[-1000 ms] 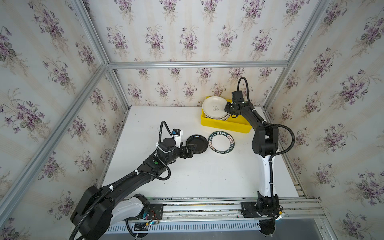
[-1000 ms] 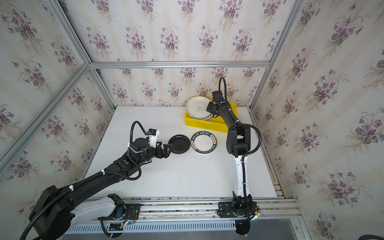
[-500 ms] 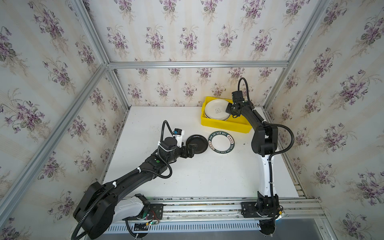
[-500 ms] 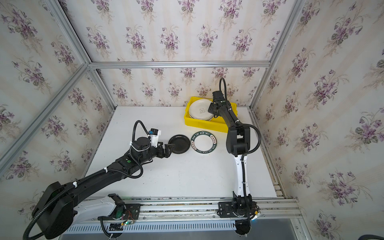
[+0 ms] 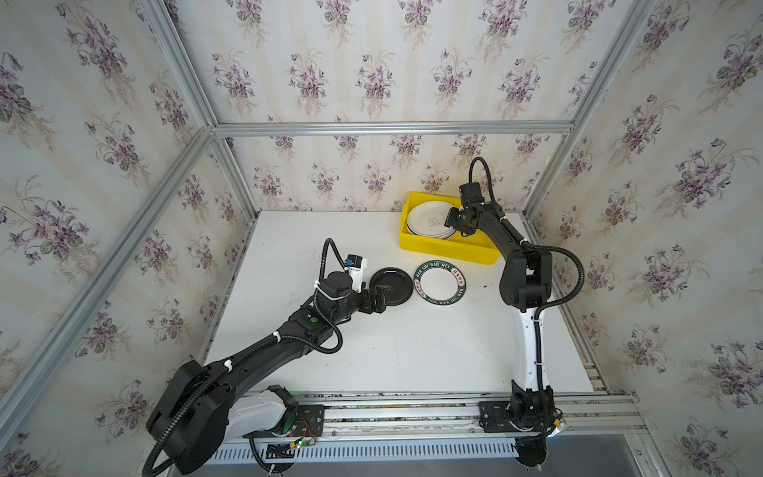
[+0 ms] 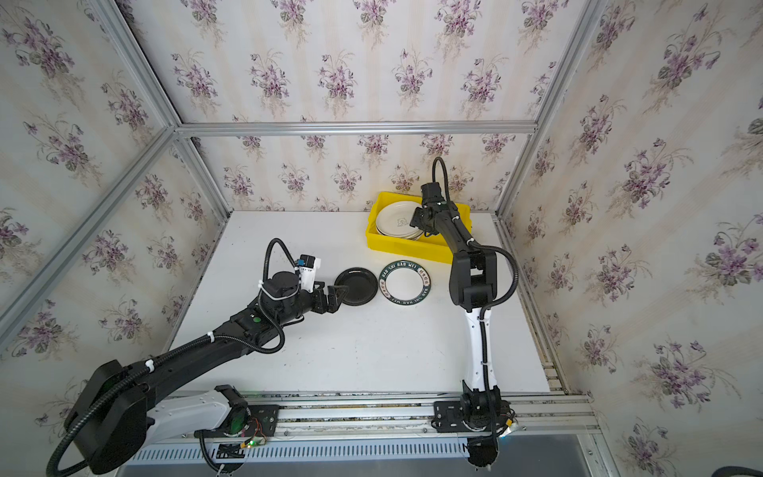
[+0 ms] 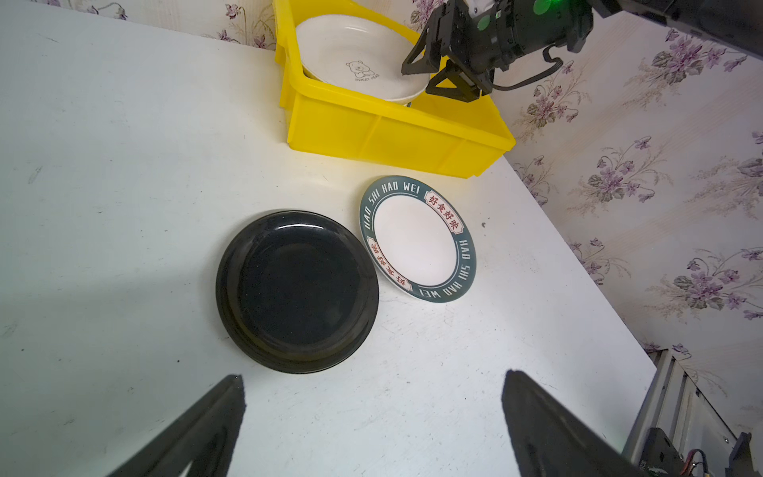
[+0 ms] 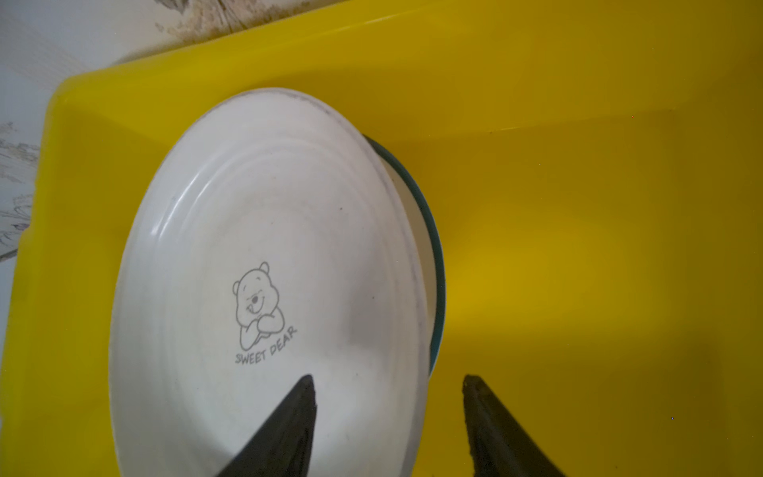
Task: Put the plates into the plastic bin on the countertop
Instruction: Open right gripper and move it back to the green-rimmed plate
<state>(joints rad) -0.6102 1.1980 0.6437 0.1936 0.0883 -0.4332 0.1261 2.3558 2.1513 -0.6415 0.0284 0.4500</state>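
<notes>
Two plates lie flat and face up on the countertop (image 5: 413, 351) in both top views: a black plate (image 5: 394, 281) and, on its right with the rims meeting or nearly so, a lettered plate (image 5: 440, 283). Behind them the yellow bin (image 5: 446, 251) sits at the back right, its long side roughly along the rear wall (image 5: 371, 173). It holds a stack topped by a cream bear plate (image 5: 429, 219) at its left end. The left gripper (image 5: 382, 298) hovers high by the black plate's near edge, and the right gripper (image 5: 452, 219) bends down over the bin.

From the left wrist, the left gripper (image 7: 371, 378) is spread wide just short of the black plate (image 7: 297, 289), grasping nothing.

From the right wrist, the bear plate (image 8: 264, 247) rests on a teal-rimmed plate (image 8: 437, 256) inside the bin (image 8: 578, 206). The right gripper (image 8: 388, 380) has its jaws parted astride the bear plate's rim, clamping nothing.
</notes>
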